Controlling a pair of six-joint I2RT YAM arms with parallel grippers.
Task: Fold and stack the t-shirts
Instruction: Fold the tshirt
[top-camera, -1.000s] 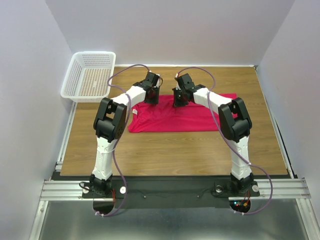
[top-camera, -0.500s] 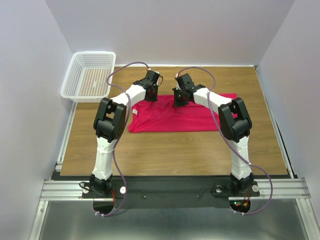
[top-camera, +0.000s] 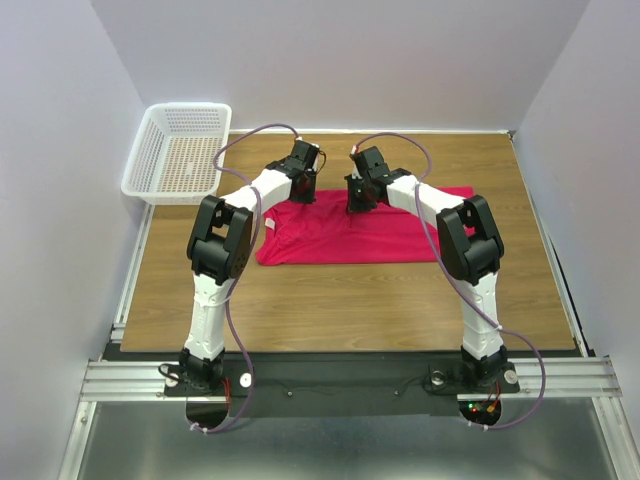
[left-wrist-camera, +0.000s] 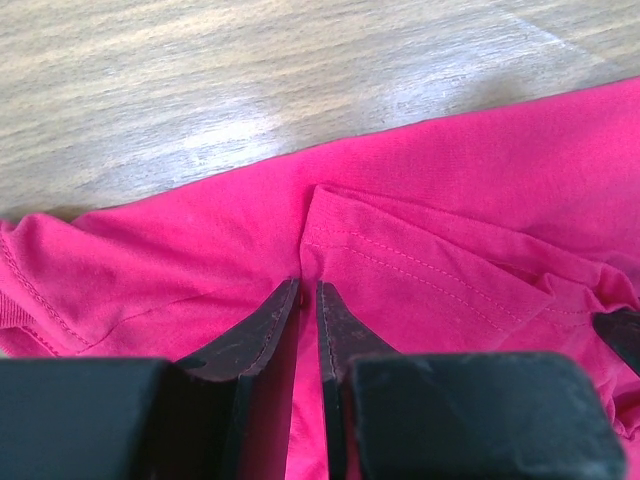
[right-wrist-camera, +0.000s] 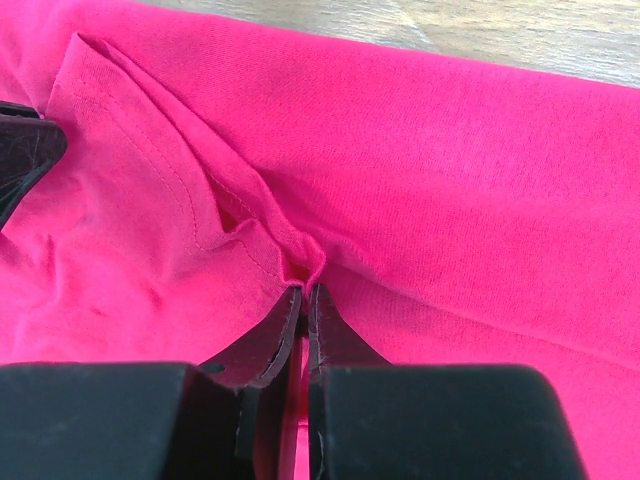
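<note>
A crimson-pink t-shirt (top-camera: 340, 238) lies flat and partly folded in the middle of the wooden table. Both grippers reach down onto its far edge. The left gripper (top-camera: 303, 192) sits near the far left part; in its wrist view the t-shirt (left-wrist-camera: 450, 200) fills the lower part of the frame, and the left gripper (left-wrist-camera: 308, 287) is shut on a raised fold beside a stitched hem. The right gripper (top-camera: 358, 200) is a little to the right; in its wrist view it (right-wrist-camera: 307, 288) is shut on a puckered ridge of the t-shirt (right-wrist-camera: 450, 180). A small white label shows on the shirt's left part.
A white mesh basket (top-camera: 180, 150) stands at the table's far left corner, partly over the edge. Bare wood (top-camera: 330, 300) stretches from the shirt to the near edge and along the right side. Grey walls close in the far side and both flanks.
The left gripper's jaws have narrowed onto the cloth fold. Both arms have stayed where they were, and the right gripper remains pinched on the shirt.
</note>
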